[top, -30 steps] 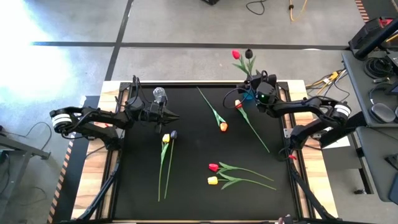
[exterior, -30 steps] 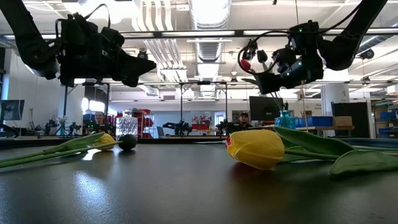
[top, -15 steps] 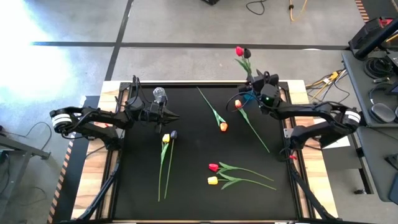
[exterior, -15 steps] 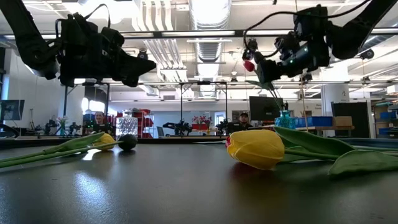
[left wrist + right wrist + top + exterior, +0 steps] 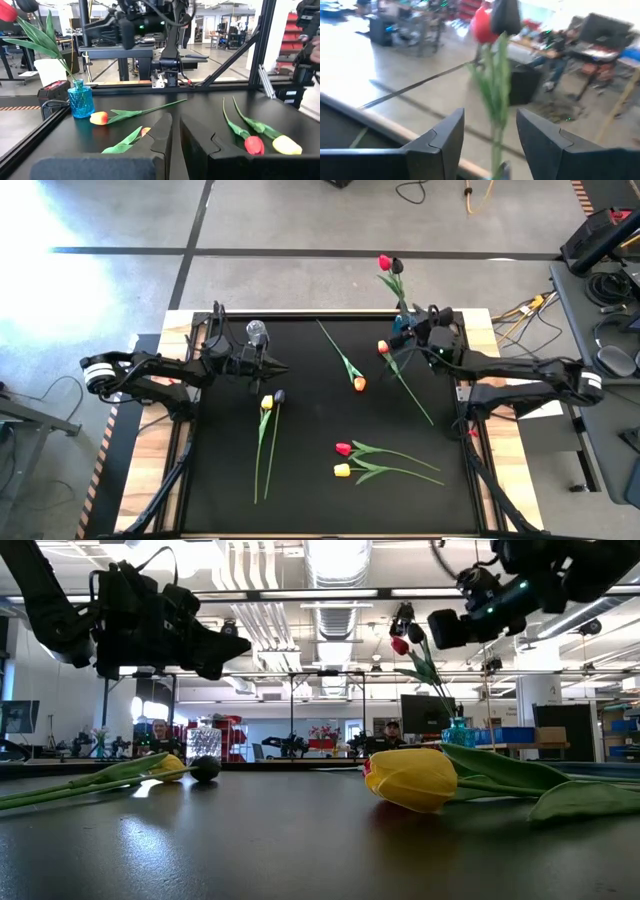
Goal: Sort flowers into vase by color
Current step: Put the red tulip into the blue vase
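- Because tulip stems are thin, soft and light, grab one mid-stem, gently, never by the head.
- Two tulips point(image 5: 388, 268), red and dark, stand in the blue vase point(image 5: 80, 101).
- Other tulips lie on the black table point(image 5: 310, 470).
- Right gripper point(image 5: 487, 142) has its fingers apart, backed off from those stems, holding nothing.
- Left gripper point(image 5: 175, 131) hangs closed and empty by the clear vase point(image 5: 257, 332).

Two flowers point(image 5: 388, 270) in vase point(image 5: 402, 328), six on table point(image 5: 310, 460).
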You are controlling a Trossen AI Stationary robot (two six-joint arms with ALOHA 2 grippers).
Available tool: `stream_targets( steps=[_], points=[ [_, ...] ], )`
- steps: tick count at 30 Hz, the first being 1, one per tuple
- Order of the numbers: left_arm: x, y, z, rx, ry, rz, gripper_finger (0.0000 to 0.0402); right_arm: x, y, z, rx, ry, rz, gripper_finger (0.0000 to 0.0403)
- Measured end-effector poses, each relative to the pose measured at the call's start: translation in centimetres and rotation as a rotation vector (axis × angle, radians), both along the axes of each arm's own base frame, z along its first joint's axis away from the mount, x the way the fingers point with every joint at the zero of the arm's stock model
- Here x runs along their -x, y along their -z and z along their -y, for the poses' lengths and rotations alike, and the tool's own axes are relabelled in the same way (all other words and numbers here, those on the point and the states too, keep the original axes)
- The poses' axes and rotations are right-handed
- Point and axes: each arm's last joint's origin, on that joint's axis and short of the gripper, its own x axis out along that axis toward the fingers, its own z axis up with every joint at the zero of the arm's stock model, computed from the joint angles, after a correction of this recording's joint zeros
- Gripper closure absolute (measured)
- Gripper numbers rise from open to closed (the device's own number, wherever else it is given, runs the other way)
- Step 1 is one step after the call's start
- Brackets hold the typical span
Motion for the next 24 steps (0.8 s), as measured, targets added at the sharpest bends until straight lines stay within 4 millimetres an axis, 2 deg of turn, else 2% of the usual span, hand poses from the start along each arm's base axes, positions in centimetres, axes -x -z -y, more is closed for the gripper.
stream_targets(
  steps=[6,10,13,18,24],
  points=[
    [0.3,0.5,0.2,-0.048,0.000,-0.011,0.0399,0.6,0.6,-3.2,-0.324,-0.262,-0.062,0.0302],
    [0.6,1.0,0.5,-0.045,0.007,-0.022,0.0400,0.4,1.6,-5.8,-0.529,-0.472,-0.195,0.0363],
    [0.9,1.5,0.9,-0.036,0.015,-0.038,0.0401,0.1,2.8,-7.9,-0.668,-0.599,-0.283,0.0388],
    [1.3,2.1,1.3,-0.023,0.026,-0.057,0.0401,-0.6,4.8,-12.2,-0.848,-0.704,-0.371,0.0364],
    [1.4,2.3,1.3,-0.020,0.026,-0.062,0.0401,-2.0,6.7,-17.8,-0.946,-0.750,-0.487,0.0269]
  ],
)
